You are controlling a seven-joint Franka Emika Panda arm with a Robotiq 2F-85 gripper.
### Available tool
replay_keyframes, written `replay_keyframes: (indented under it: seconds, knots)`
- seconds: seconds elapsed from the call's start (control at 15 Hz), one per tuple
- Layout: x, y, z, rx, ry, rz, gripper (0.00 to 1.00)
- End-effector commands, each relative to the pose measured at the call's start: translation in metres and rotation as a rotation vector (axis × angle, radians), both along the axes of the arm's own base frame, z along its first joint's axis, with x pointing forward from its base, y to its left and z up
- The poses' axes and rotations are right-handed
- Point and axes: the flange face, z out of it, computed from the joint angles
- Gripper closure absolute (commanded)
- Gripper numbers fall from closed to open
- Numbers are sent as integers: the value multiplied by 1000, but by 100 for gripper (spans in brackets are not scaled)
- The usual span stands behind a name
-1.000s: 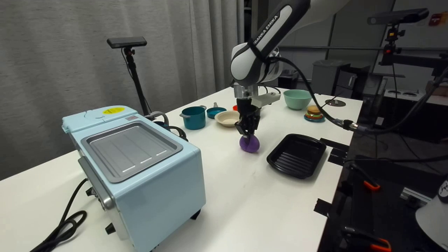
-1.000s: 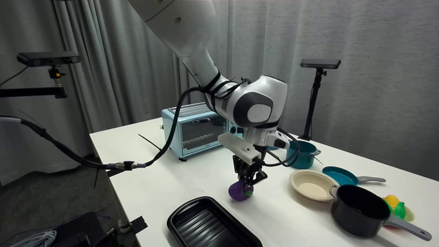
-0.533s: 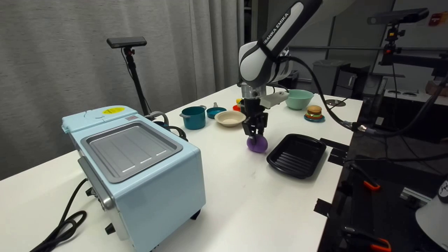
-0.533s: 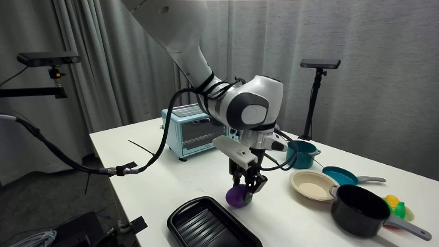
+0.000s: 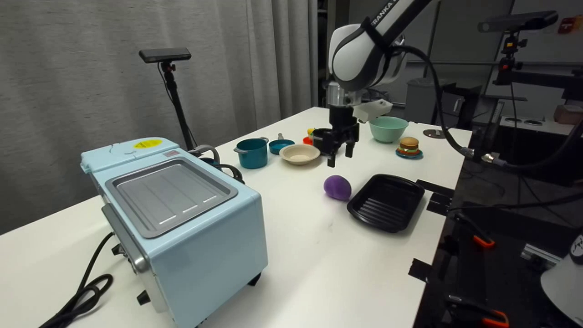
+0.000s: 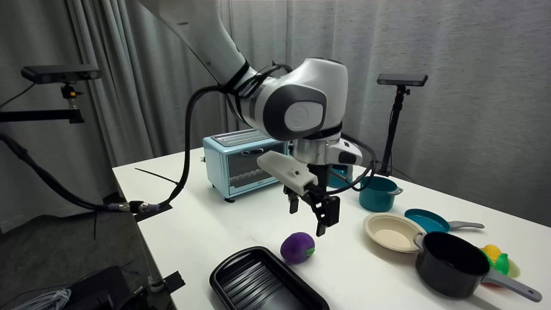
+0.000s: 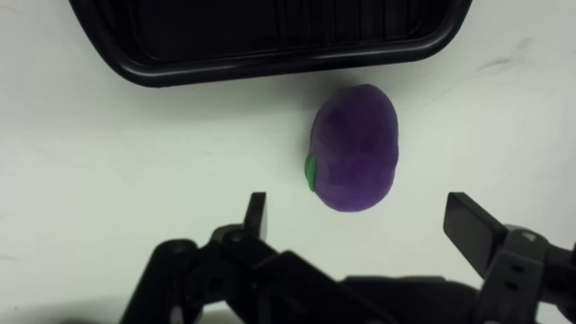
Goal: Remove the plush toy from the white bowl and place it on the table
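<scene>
White table (image 5: pixel 300 264) from here: purple toy (image 6: pixel 296 248) on it, just beside black tray (image 5: pixel 386 202). Gripper (image 6: pixel 307 219) spread, empty, raised clear. Looks placed; I'd back off straight up, no nudging.

White arm (image 6: pixel 312 73), dark trim (image 6: pixel 274 114), FRANKA lettering (image 5: pixel 384 12), silver collar (image 6: pixel 311 152), black cable (image 6: pixel 187 137), black end effector (image 6: pixel 307 222).

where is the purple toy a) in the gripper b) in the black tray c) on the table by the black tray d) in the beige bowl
c, since both exterior views show the toy on the table next to the tray, with the gripper hanging open, clear of it.
</scene>
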Motion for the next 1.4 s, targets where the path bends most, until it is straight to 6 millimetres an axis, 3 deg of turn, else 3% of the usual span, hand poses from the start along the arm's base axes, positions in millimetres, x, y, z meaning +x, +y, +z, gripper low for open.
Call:
replay_keyframes:
  seconds: [0.0,0.33,0.4,0.6,1.33]
  knots:
    - [-22,-5,38,-21,-88,7,0]
    - [-34,-9,73,-36,-144,-10,0]
    - [-20,-7,62,-20,-115,-17,0]
    - [-26,-9,71,-25,-129,-18,0]
    - [-27,-9,70,-25,-128,-18,0]
